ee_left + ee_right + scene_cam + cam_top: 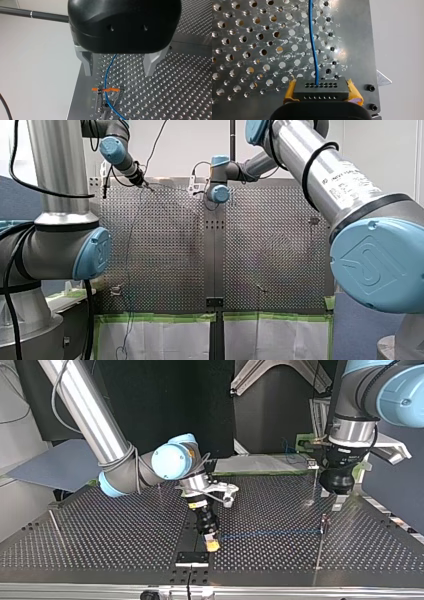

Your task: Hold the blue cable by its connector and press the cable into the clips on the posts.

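Our right gripper (212,544) is clamped on the black connector (321,90), with a yellow pad (290,92) showing on each side. The blue cable (314,47) runs ahead from it over the perforated table (249,50) and crosses the orange clip (107,89). The clip lies below our left gripper (118,72), whose fingers stand apart.

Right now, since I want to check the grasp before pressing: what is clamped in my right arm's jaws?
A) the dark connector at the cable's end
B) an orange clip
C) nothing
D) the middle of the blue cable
A: the right wrist view shows the right gripper shut on the connector, its yellow pads at either side, and the blue cable running out of it.
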Controlling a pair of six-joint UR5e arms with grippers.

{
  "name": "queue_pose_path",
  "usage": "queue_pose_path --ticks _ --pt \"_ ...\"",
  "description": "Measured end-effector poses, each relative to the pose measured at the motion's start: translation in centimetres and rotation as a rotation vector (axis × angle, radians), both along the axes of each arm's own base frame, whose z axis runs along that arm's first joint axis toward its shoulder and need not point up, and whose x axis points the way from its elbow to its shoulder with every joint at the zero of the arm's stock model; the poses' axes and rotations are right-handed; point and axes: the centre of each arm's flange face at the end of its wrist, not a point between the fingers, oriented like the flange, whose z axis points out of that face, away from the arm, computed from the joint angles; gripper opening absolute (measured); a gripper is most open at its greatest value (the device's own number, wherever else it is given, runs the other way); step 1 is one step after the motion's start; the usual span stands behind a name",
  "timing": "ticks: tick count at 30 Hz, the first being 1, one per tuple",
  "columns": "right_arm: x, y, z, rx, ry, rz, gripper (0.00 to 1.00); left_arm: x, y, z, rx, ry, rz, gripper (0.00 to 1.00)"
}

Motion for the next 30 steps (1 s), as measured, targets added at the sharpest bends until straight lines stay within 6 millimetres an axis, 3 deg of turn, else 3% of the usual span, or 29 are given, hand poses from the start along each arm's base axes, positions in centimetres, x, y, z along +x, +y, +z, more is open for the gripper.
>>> queue_pose_path --ticks 30 --pt "0.21 0.24 -0.16 0.004 0.002 0.005 0.0 -0.54 -0.31 -0.2 -0.009 0.019 0.051 1.0"
